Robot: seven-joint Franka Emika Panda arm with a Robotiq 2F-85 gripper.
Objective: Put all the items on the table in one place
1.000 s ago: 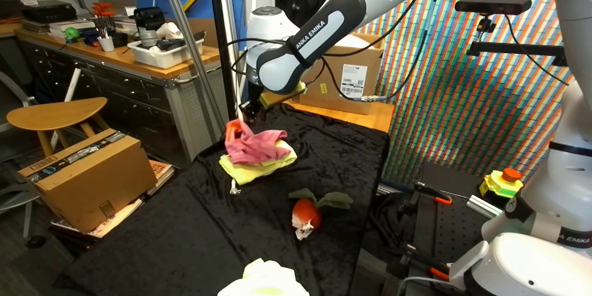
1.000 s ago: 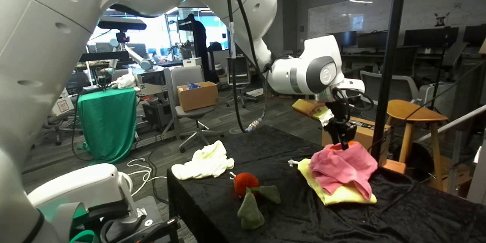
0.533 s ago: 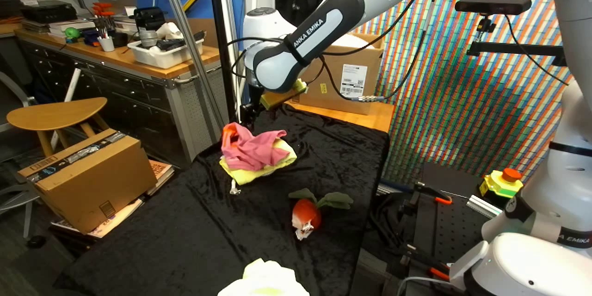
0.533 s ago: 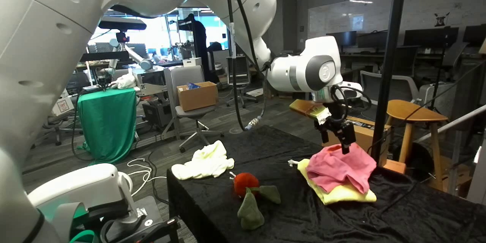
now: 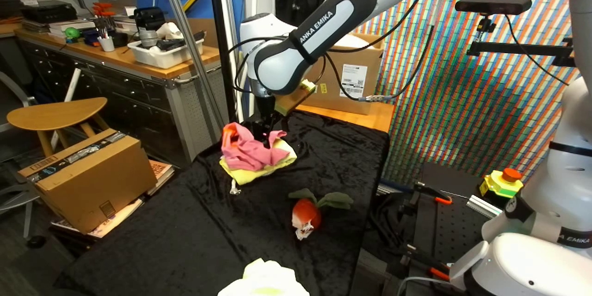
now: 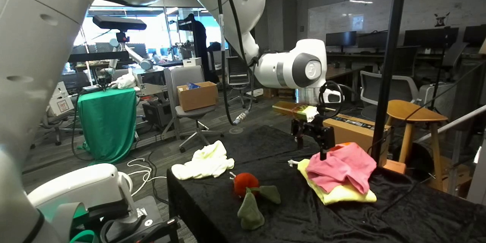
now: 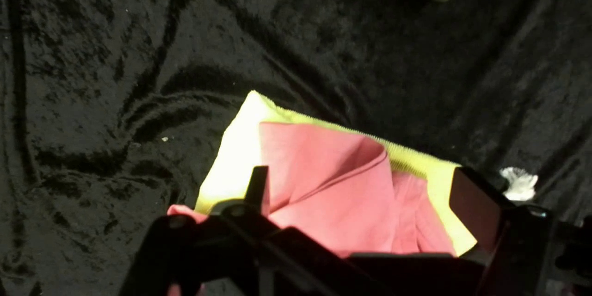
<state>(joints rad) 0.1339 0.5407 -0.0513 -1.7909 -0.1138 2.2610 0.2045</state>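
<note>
A crumpled pink cloth [image 6: 341, 165] lies on top of the folded yellow cloth [image 6: 330, 196] on the black-draped table [image 6: 212, 207]. From under the yellow cloth pokes the frayed white end of the rope loop [image 5: 234, 188]; its remainder is hidden. My gripper [image 6: 311, 150] hangs at the pile's edge, fingers wide apart and nothing held. In the wrist view, the pink cloth [image 7: 328, 194] shows between the spread fingers [image 7: 476, 208]. The red-orange plush toy [image 6: 245, 184] with green leaves sits apart from the pile. Farther off lies the pale cream cloth [image 6: 207, 162], near a table edge.
A black post [image 6: 389, 64] rises beside the pile's end of the table. Cardboard boxes stand by the table, a floor box [image 5: 88, 180] and a large labelled box [image 5: 351, 74]. A wooden stool [image 6: 414, 111] is beyond the post.
My gripper has opened and let go of the pink cloth, which has sagged onto the yellow one. The arm has then shifted sideways, toward the plush toy's side in an exterior view.
</note>
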